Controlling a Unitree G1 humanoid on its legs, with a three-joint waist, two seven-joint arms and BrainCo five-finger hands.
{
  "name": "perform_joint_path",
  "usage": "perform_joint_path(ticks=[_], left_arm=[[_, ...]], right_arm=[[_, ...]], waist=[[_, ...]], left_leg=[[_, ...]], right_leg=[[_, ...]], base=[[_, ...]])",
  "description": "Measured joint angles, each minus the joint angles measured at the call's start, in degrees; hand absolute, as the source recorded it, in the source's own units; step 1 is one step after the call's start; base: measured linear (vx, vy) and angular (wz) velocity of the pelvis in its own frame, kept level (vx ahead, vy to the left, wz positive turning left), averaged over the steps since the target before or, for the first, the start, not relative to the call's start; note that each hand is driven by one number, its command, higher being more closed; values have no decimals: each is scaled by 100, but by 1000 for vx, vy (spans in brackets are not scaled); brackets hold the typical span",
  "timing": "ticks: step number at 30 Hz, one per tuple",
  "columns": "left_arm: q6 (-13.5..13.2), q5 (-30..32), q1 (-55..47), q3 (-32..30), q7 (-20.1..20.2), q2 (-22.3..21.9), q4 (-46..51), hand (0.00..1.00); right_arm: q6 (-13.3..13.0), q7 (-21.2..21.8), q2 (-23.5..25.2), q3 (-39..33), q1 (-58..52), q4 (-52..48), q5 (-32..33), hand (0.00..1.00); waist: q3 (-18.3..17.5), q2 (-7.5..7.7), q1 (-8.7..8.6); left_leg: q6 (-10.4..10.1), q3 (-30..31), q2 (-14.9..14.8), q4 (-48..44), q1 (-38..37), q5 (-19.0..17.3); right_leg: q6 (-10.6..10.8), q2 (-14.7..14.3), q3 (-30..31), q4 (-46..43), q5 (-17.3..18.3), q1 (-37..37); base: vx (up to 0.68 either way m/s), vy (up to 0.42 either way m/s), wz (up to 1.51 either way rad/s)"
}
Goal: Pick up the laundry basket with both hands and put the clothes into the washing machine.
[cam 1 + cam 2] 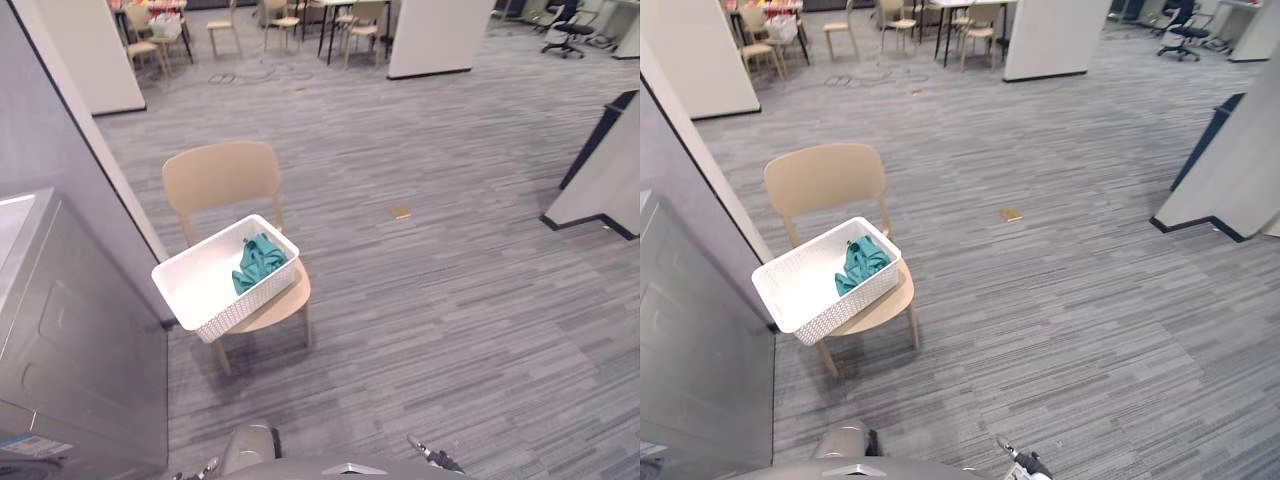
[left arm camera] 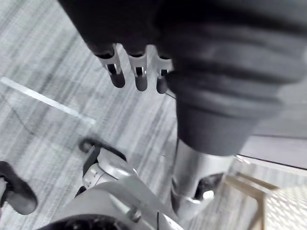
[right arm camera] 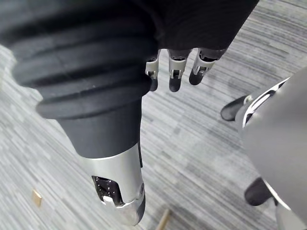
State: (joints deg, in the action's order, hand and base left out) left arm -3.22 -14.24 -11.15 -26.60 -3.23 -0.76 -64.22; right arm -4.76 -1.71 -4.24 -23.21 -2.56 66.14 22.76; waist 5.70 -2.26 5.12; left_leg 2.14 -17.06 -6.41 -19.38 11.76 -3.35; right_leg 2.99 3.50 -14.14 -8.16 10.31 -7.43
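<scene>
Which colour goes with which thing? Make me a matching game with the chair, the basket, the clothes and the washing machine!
Things:
1. chair
2. basket
3. clothes
4. washing machine

Colours:
A. white
B. grey
C. light tan
D. teal green

Pairs: 1-C, 2-A, 3-D, 4-B

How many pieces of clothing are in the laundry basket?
1: a crumpled teal garment at the right end of the laundry basket, which sits on the wooden chair. More could be hidden beneath it.
</scene>
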Motion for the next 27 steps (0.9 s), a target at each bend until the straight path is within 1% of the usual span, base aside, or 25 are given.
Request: perform_joint_path(ticks=[1, 2, 3, 4, 5, 7, 8, 9, 11, 12, 13, 14, 15, 16, 17, 18, 19, 20, 21, 22, 23, 24, 25, 26, 27], left_arm=[[10, 117, -7, -201, -10, -2, 48, 0], [14, 154, 11, -315, -18, -2, 51, 0], [27, 208, 88, -468, -9, -43, 53, 0], [30, 208, 109, -537, -13, -91, 52, 0], [30, 207, 107, -547, -13, -95, 56, 0], [24, 205, 120, -506, -21, -93, 56, 0], [15, 205, 148, -403, -21, -79, 56, 0], [13, 200, 209, -197, -24, -32, 47, 0], [-5, 121, 290, 207, -30, 111, 47, 0], [-21, 65, 326, 497, -38, 232, 51, 0], [-35, 51, 357, 610, -48, 294, 51, 0], [-41, -34, 431, 809, -79, 385, 52, 0], [-51, -76, 576, 943, -129, 435, 54, 0], [-56, -88, 717, 1049, -150, 427, 52, 0], [-107, -95, 939, 1456, -144, 355, 54, 0], [-170, -96, 1110, 1628, -140, 267, 56, 0], [-223, -96, 1221, 1728, -134, 224, 52, 0], [-240, -94, 1242, 1795, -131, 219, 48, 0], [-264, -60, 1247, 1810, -126, 189, 22, 0], [-262, -19, 1233, 1777, -121, 177, -43, 0], [-269, 58, 1226, 1676, -121, 243, -42, 0], [-262, 165, 1189, 1357, -103, 326, -54, 0], [-262, 224, 1179, 1189, -96, 273, -77, 0], [-256, 297, 1103, 920, -49, 176, -130, 0], [-253, 333, 1079, 797, -17, 96, -157, 0]], right_arm=[[-8, -6, 134, 74, 11, -74, 39, 0], [-10, -4, 186, 104, 10, -147, 51, 0], [-26, -2, 193, 211, 51, -248, 51, 0], [-14, -3, 211, 311, 119, -244, 50, 0], [-14, -4, 211, 348, 114, -243, 50, 0], [-18, 21, 301, 532, 141, -327, 45, 0], [-19, 32, 342, 567, 141, -441, 45, 0], [-41, 55, 347, 706, 151, -487, 44, 0], [-63, 184, 308, 972, 224, -479, 41, 0], [-71, 237, 323, 1090, 225, -469, 41, 0], [-86, 247, 341, 1097, 228, -467, 42, 0], [-115, 246, 363, 1089, 226, -440, 47, 0], [-124, 242, 346, 1058, 234, -438, 48, 0], [-129, 242, 319, 952, 225, -439, 49, 0], [-129, 220, 253, 701, 117, -432, 58, 0], [-131, 194, 217, 584, 44, -429, 71, 0], [-128, 165, 213, 471, -58, -391, 140, 0], [-128, 159, 224, 433, -127, -371, 174, 0], [-133, 155, 282, 261, -221, -267, 258, 0], [-144, 144, 312, 101, -238, -173, 305, 0], [-127, 141, 386, -29, -334, -93, 357, 0], [-112, 150, 481, -44, -438, 39, 385, 0], [-103, 151, 441, -100, -448, 52, 406, 0], [-113, 147, 297, -108, -516, 14, 384, 0], [-114, 148, 223, -111, -516, 5, 384, 0]], waist=[[-33, 98, 20], [-58, 160, -18], [-2, 190, 1], [7, 205, 96], [-1, 213, 109], [-45, 213, 114], [-57, 189, 96], [-73, 159, 56], [-72, 204, -25], [-70, 249, -74], [-96, 348, -83], [-87, 399, -108], [-80, 461, -140], [-76, 466, -211], [-42, 410, -364], [-13, 360, -421], [-1, 340, -458], [0, 340, -484], [8, 401, -493], [7, 488, -490], [-20, 680, -490], [-53, 860, -460], [-69, 800, -440], [-96, 564, -458], [-104, 407, -459]], left_leg=[[21, -560, -33, 286, -91, 15], [55, -704, -54, 337, -64, 45], [216, -658, 83, 367, -58, 66], [254, -665, 210, 365, -79, -24], [258, -673, 252, 364, -100, -59], [290, -640, 557, 580, -394, -253], [289, -608, 656, 755, -558, -264], [280, -548, 718, 975, -801, -257], [192, -520, 735, 1225, -1151, -197], [191, -520, 740, 1350, -1343, -198], [173, -525, 751, 1415, -1462, -206], [112, -494, 752, 1467, -1620, -248], [121, -446, 732, 1464, -1718, -245], [115, -321, 722, 1456, -1770, -248], [110, -52, 611, 1422, -1780, -213], [71, 168, 472, 1432, -1784, -190], [-33, 387, 311, 1458, -1780, -159], [-98, 507, 246, 1465, -1766, -156], [-268, 683, 173, 1476, -1730, -169], [-401, 801, 162, 1458, -1677, -221], [-597, 958, 207, 1454, -1692, -246], [-774, 1104, 251, 1455, -1756, -308], [-851, 1163, 97, 1456, -1803, -309], [-955, 1228, -168, 1471, -1781, -260], [-1032, 1264, -315, 1498, -1798, -224]], right_leg=[[46, 84, -118, 202, -49, -65], [57, 103, -190, 295, -54, -68], [100, 185, -289, 345, -20, -75], [127, 293, -303, 367, 19, -149], [127, 333, -315, 354, 29, -179], [150, 574, -240, -68, 121, -241], [166, 682, -95, -606, 186, -89], [203, 768, 129, -1641, 216, 266], [655, 813, 287, -3282, 21, 793], [757, 834, 261, -4036, -117, 1035], [729, 837, 230, -4343, -129, 1128], [611, 845, 92, -4716, -56, 1271], [489, 867, -40, -4784, 90, 1369], [443, 934, -212, -4668, 259, 1410], [246, 1002, -458, -4059, 559, 1474], [183, 920, -372, -3432, 602, 1513], [201, 742, 55, -2660, 555, 1563], [224, 669, 297, -2251, 465, 1556], [292, 614, 775, -1548, 194, 1542], [303, 669, 1048, -1160, -157, 1548], [355, 788, 1221, -839, -825, 1508], [683, 905, 1140, -724, -808, 1334], [630, 795, 1039, -655, -716, 1243], [496, 553, 816, -506, -664, 1150], [456, 428, 712, -438, -671, 1095]], base=[[185, 5, 59], [192, 22, 67], [249, 67, 52], [233, 99, 33], [256, 107, 14], [258, 107, 20], [217, 120, 26], [222, 97, 29], [216, 48, 24], [145, 3, 7], [243, -39, -2], [262, -93, -2], [290, -121, 12], [284, -171, 60], [268, -197, 92], [282, -307, 114], [170, -274, 89], [153, -328, 89], [73, -261, 72], [97, -381, 83], [127, -472, 73], [199, -608, 61], [187, -580, 47], [151, -429, 30], [128, -331, 37]])
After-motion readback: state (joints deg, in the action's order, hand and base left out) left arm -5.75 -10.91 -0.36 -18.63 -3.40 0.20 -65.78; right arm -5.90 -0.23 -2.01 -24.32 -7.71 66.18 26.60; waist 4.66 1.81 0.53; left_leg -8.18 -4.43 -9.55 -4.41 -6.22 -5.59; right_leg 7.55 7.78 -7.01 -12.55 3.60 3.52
